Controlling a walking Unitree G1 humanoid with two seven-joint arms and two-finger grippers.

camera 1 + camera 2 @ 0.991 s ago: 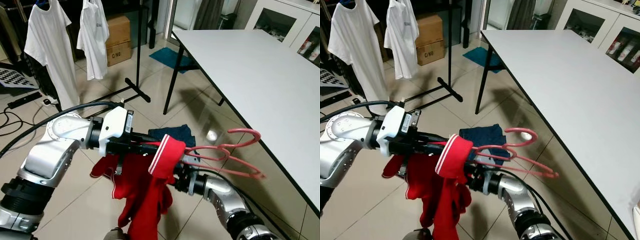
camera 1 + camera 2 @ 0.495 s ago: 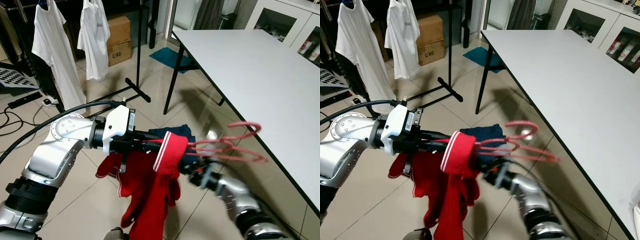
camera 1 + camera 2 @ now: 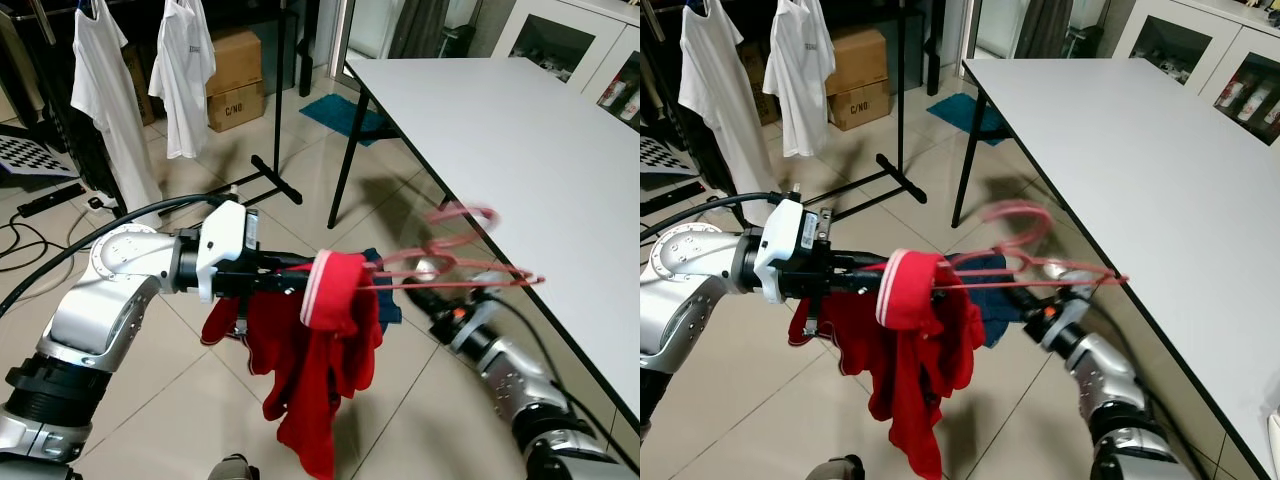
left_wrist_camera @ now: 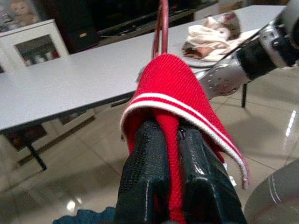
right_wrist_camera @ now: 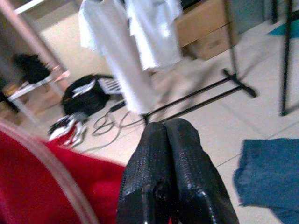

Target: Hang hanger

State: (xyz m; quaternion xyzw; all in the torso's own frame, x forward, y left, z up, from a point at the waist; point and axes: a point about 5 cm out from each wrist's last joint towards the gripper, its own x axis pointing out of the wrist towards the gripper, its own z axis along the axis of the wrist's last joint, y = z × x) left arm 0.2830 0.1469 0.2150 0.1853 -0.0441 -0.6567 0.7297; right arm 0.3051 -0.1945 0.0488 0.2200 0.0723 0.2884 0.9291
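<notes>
The left gripper (image 4: 180, 154), clamped on a red shirt (image 3: 320, 360) draped over a pink hanger (image 3: 455, 270), holds it mid-air with the hanger's long axis running toward three o'clock, the clothes rack (image 3: 275, 95) far off at eleven o'clock, and the right gripper (image 5: 170, 154) pressed closed, empty.

Ahead of my arms the tiled floor (image 3: 300, 180) lies open toward the clothes rack (image 3: 270, 150), whose black foot bar runs across the way. White shirts (image 3: 185, 75) hang on it, with cardboard boxes (image 3: 235, 75) behind. On my right the grey table (image 3: 520, 150) and its dark leg (image 3: 340, 170) wall off that side. A blue cloth (image 3: 990, 300) lies on the floor below the red shirt (image 3: 320, 370), which drapes between my arms.
</notes>
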